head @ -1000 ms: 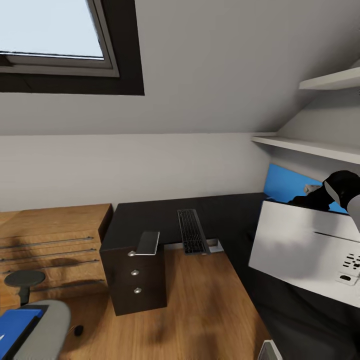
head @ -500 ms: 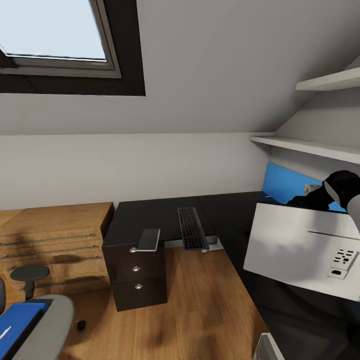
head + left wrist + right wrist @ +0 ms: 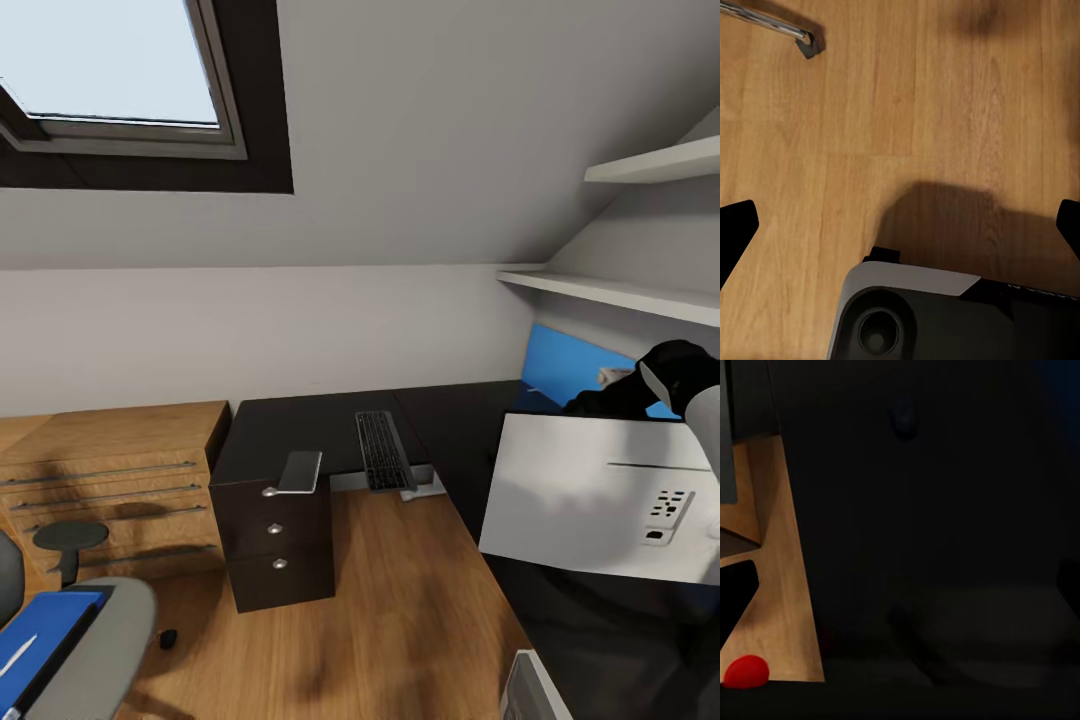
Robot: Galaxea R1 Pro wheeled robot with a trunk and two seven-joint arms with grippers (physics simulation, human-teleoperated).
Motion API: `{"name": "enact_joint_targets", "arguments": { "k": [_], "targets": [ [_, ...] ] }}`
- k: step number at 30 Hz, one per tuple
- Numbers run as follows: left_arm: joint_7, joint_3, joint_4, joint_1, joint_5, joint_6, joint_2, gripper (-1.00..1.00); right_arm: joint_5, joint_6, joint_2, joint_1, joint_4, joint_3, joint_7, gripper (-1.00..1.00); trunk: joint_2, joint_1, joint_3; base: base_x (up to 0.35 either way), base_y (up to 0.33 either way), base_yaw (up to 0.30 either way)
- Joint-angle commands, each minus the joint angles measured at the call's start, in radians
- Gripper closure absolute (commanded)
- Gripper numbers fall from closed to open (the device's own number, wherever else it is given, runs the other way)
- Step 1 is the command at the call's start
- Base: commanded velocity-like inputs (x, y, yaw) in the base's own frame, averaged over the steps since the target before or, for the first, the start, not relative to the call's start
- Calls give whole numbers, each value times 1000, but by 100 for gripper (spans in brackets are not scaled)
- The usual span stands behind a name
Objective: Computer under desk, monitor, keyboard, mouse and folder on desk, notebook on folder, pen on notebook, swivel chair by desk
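Black desk (image 3: 300, 430) carries keyboard (image 3: 383, 451) lengthwise toward wall; end effector grips unclear.

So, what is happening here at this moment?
The robot is at the black desk, and the monitor stands on the desk's right part, pale back toward the camera. The keyboard already lies on the desk. The blue folder is on the chair. A small black mouse is on the desk.

my right arm (image 3: 690, 385) raised, reaching forward at head-view right; left gripper (image 3: 900, 225) fingers spread wide, pointing down.
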Motion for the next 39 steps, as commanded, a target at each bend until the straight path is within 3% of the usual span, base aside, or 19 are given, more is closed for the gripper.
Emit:
{"name": "enact_joint_targets", "arguments": {
  "k": [1, 7, 12, 15, 24, 31, 39],
  "targets": [
    [-2, 3, -2, 0, 5, -1, -1, -100, 10, 3, 1, 0, -2, -5, 8, -100, -1, 0, -1, -7, 0, 0],
    [-2, 3, -2, 0, 5, -1, -2, -100, 7, 2, 8, 0, -5, -7, 9, -100, -1, 0, -1, -3, 0, 0],
    [-2, 3, -2, 0, 5, -1, -2, -100, 6, -9, 52, 0, -67, -13, 9, -100, -1, 0, -1, 0, 0, 0],
    [-2, 3, -2, 0, 5, -1, -2, -100, 5, -14, 94, 0, -112, -15, 9, -100, -1, 0, -1, 0, 0, 0],
    [-2, 3, -2, 0, 5, -1, -2, -100, 5, -17, 158, 0, -136, -14, 10, -100, -1, 0, -1, 0, 0, 0],
    [-2, 3, -2, 0, 5, -1, -2, -100, 4, -15, 179, 0, -137, -13, 8, -100, -1, 0, -1, 0, 0, 0],
    [-2, 3, -2, 0, 5, -1, -2, -100, 5, -7, 184, 0, -133, -11, 10, -100, -1, 0, -1, -47, 0, 0]
  ]
}}
